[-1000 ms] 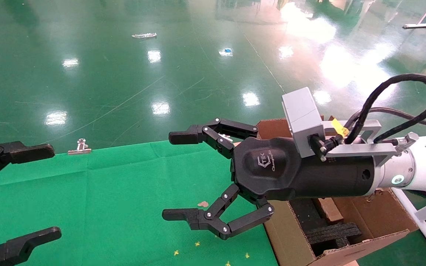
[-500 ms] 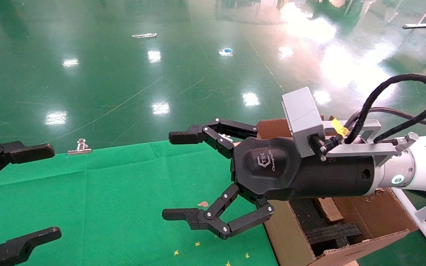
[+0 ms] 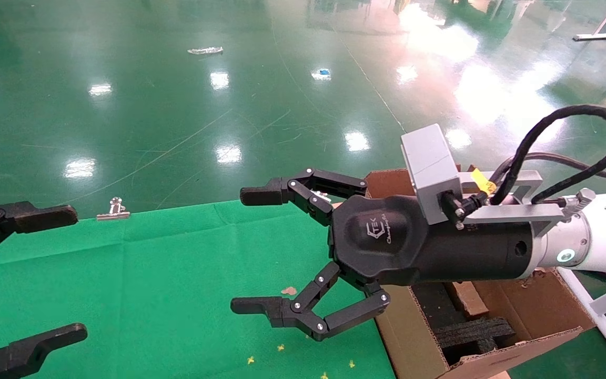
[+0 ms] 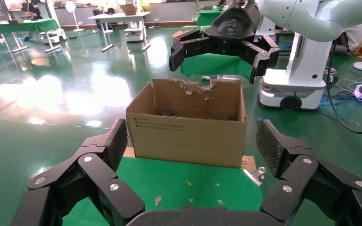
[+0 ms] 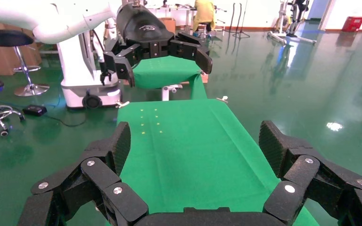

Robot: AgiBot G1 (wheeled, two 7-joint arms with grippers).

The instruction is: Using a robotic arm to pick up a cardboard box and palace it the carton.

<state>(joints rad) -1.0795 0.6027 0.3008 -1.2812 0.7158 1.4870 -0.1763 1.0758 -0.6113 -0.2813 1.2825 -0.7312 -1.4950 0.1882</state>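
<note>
Nearest, at the lower left edge of the head view, the left pincer [image 3: 45,273] hangs over the green cloth-covered table [image 3: 166,284] with its black fingers spread wide and nothing between them. Further in, the right pincer [image 3: 253,250], black with a two-finger linkage, sits on the robotic arm's black cylindrical wrist and white tube [image 3: 603,234], carrying a grey camera block [image 3: 432,166] and a looping black cable [image 3: 571,137]. Its jaws are likewise wide apart and empty, held above the table's right part, just beside the large brown corrugated carton [image 3: 413,337]. That carton stands at the table's right edge, with black foam blocks [image 3: 474,334] and a brown cardboard piece [image 3: 468,297] inside; whether that piece is the small flat cardboard box cannot be told. In the left wrist view the carton [image 4: 188,127] shows ragged torn flaps. Beyond, a silver binder clip [image 3: 114,209] grips the table's far edge, and behind it lies the glossy green floor [image 3: 177,105].
</note>
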